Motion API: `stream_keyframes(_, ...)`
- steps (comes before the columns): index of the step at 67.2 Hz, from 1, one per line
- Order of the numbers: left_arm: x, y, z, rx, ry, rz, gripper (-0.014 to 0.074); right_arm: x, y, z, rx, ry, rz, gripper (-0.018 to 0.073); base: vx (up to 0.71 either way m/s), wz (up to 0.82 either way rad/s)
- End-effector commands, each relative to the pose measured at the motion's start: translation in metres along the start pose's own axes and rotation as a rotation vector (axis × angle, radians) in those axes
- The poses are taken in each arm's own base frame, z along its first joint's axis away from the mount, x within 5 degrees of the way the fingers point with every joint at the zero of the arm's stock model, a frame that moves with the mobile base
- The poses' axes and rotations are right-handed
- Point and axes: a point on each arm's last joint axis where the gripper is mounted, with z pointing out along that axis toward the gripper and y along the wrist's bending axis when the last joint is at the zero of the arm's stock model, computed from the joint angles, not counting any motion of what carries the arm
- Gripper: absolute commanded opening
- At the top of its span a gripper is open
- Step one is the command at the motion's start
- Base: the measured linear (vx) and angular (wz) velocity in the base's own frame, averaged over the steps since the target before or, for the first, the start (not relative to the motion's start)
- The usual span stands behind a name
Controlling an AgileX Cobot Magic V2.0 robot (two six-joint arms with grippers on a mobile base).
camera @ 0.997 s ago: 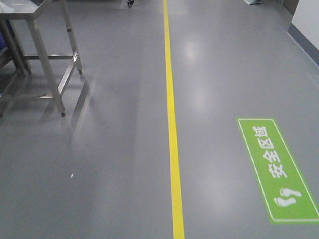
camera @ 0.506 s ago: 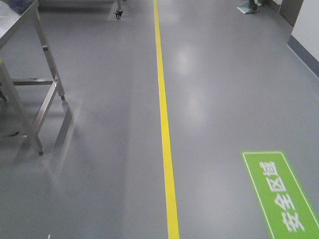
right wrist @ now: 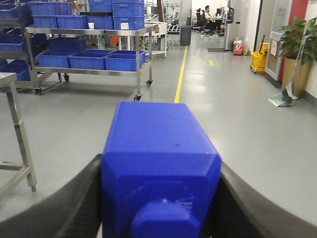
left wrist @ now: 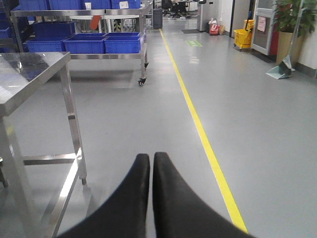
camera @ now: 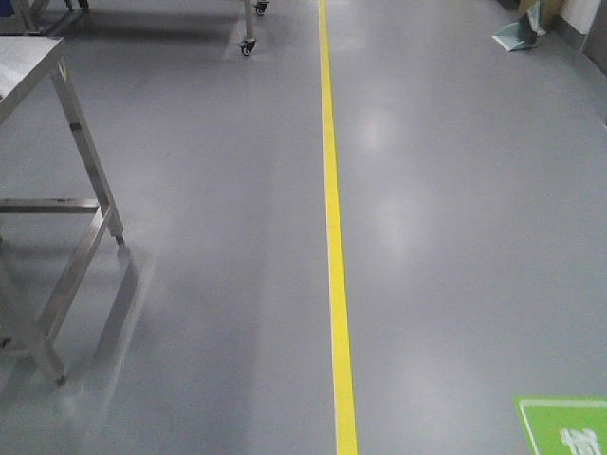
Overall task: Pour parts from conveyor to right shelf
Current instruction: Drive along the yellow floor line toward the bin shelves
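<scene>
blue block in right pincer

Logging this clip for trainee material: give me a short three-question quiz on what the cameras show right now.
1. True or false: the left gripper is open.
2. What does the right gripper hold? A) nothing B) a blue block C) a large crate
3. Fill in: the floor line running ahead is ___ in colour.
Key: 1 false; 2 B; 3 yellow.
</scene>
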Motion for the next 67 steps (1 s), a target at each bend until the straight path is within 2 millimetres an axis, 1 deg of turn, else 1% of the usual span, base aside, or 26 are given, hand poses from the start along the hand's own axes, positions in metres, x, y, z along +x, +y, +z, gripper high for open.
stream_keyframes(1, -0.0129, -0.0006, -0.0021, 0.008, -0.094, -0.008, -0.0006, -0.0144, -0.0011, -0.0015, 0.011, -0.090, -0.004, -0.0005, 0.76, 0.09)
stream_keyframes(28, -0.0129, -0.0006, -0.0021, 0.008, -0.094, -0.008, -0.0006, -0.0144, -0.0011, -0.0015, 0.011, -0.090, -0.004, -0.0005, 0.76, 0.05)
stream_keyframes(67, -0.0129, -0.0006, -0.0021, 0.008, -0.094, -0.008, -0.0006, -0.0144, -0.0011, -0.0015, 0.011, -0.090, -0.004, -0.0005, 0.77, -0.08)
